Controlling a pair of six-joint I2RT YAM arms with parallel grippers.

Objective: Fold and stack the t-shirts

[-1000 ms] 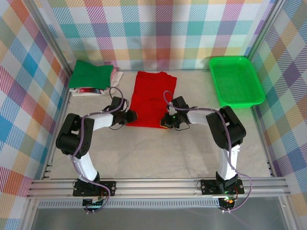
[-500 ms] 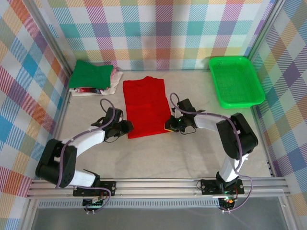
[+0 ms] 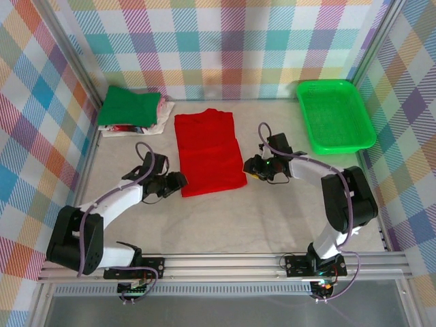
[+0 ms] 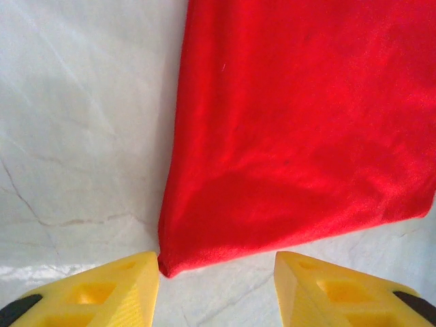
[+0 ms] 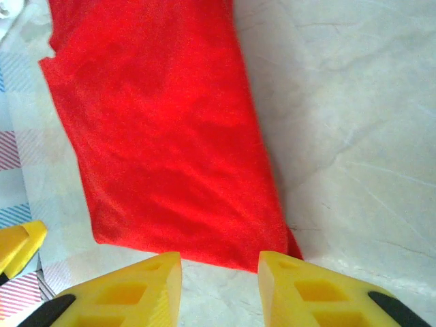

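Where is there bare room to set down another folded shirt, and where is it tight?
Widest bare patch: the table between the red shirt and the arm bases. A smaller one lies at the back between the shirt and the green basket. Crowded: around the back-left shirt stack, and the shirt's near corners, flanked by the left hand and right hand.

Both arms stretch forward and low; left claw (image 3: 179, 182) and right claw (image 3: 251, 168) point inward, jaws parted.
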